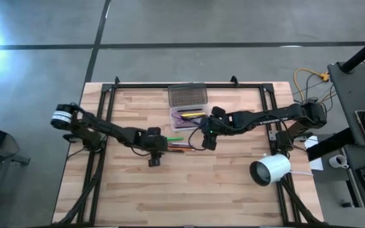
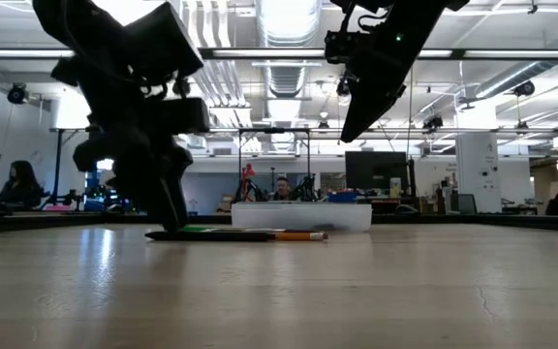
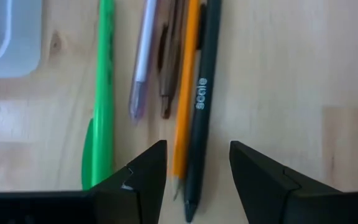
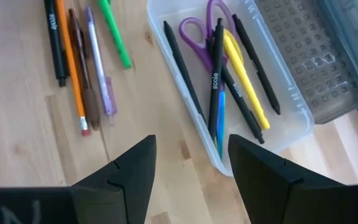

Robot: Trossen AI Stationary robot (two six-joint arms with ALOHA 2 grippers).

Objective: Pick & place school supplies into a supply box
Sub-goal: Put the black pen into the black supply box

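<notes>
Gaping empty, left hand [image 3: 197, 180] straddles slim black pen [image 3: 201, 118]; right hand [image 4: 191, 174] gapes empty higher up.

Green pen [image 3: 102, 93] and black pen [image 3: 201, 106], ends cut off.

We see a large open lab or workshop: concrete floor [image 1: 233, 25], ceiling strip lights [image 2: 289, 19], distant workbenches with monitors [image 2: 371, 173], seated people [image 2: 19, 184].
</notes>
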